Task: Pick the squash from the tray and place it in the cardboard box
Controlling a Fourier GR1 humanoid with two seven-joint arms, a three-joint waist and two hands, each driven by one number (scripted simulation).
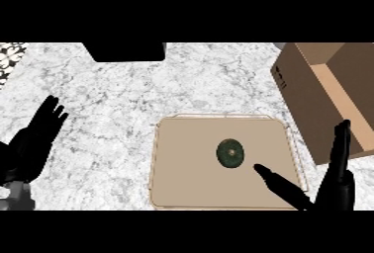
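Well, the worktop (110, 89) carries the cardboard box (321, 99) at my right, open for a short drop, and the tray (190, 188) before me. My right hand (332, 190) hovers over the tray's near corner, fingers apart, holding nothing; my left hand (36, 138) rests open at left. The squash (230, 152) lies mid-tray, long axis pointing away from me.

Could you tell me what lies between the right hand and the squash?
In the head view, only bare tray separates the right hand from the squash.
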